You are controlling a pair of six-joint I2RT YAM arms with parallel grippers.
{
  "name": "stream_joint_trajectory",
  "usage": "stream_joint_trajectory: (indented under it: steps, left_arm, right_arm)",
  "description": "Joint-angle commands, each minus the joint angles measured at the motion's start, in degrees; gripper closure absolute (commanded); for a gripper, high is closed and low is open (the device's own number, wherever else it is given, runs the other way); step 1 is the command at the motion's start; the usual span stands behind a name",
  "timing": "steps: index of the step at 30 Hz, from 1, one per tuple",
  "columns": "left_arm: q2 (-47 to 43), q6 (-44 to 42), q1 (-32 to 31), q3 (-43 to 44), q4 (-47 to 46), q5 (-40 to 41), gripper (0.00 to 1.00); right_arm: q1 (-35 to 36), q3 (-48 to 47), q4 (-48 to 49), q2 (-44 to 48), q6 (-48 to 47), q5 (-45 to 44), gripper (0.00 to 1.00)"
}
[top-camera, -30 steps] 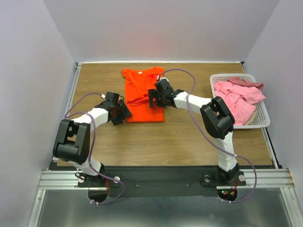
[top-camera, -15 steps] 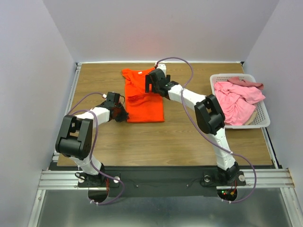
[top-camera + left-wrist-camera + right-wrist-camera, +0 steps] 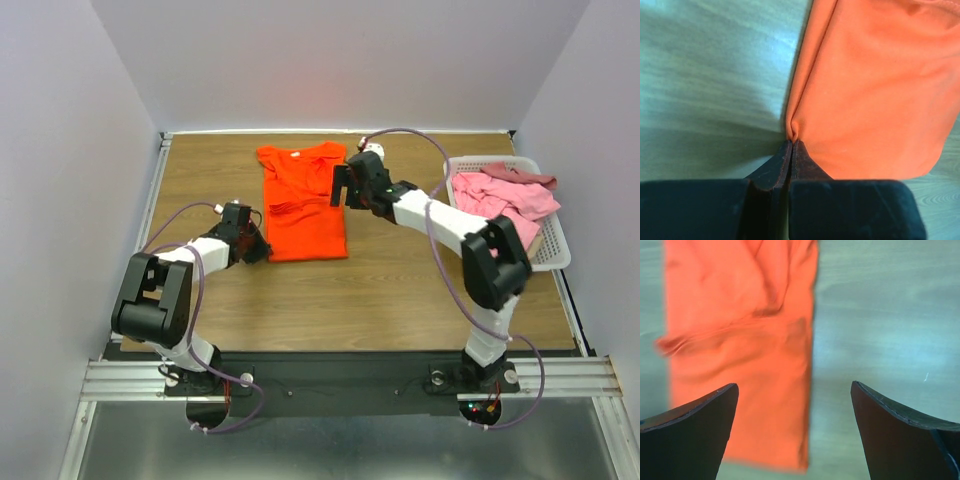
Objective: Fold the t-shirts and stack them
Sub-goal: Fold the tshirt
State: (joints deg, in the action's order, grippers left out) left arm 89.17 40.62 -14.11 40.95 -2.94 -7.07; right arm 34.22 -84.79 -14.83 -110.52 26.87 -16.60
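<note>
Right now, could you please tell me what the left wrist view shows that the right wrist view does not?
Only the left wrist view shows the left end effector shut, pinching a small fold at the edge of the orange t-shirt. Only the right wrist view shows the right end effector open, holding nothing, above the shirt's long straight edge. Both show the shirt lying on the wooden table.

L hand (image 3: pixel 791 143) clamped, R hand (image 3: pixel 795 384) wide

No text, label, brand, number or sign can be read in any of the views.
</note>
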Motion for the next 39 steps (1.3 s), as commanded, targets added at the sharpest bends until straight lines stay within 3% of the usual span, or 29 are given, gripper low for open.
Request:
stream_joint_trajectory:
  steps: [1, 5, 15, 25, 30, 39]
  left_arm:
    - [-1.9, -0.2, -1.3, -4.0, 5.6, 0.5, 1.0]
    - [-3.1, 0.5, -2.9, -4.9, 5.3, 0.7, 1.0]
    - [-5.6, 3.1, -5.8, -8.3, 5.0, 2.1, 1.0]
    - [-5.8, 3.7, -7.0, -9.0, 5.0, 2.1, 1.0]
    - [-7.7, 3.7, -7.9, -10.4, 5.2, 0.7, 1.0]
    - [-20.7, 8.1, -21.5, -12.6, 10.2, -2.2, 1.0]
  right_arm:
    - [0.4, 13.2, 2.6, 9.9, 9.0, 12.7, 0.0]
    - [2.4, 22.3, 5.0, 12.6, 13.2, 20.7, 0.02]
    - [3.7, 27.0, 7.2, 9.6, 15.5, 21.4, 0.18]
    - [3.7, 28.6, 7.6, 9.6, 17.1, 14.8, 0.59]
    - [3.7, 32.3, 7.4, 13.9, 16.1, 13.2, 0.98]
    - [3.7, 43.1, 2.9, 36.7, 14.6, 16.2, 1.0]
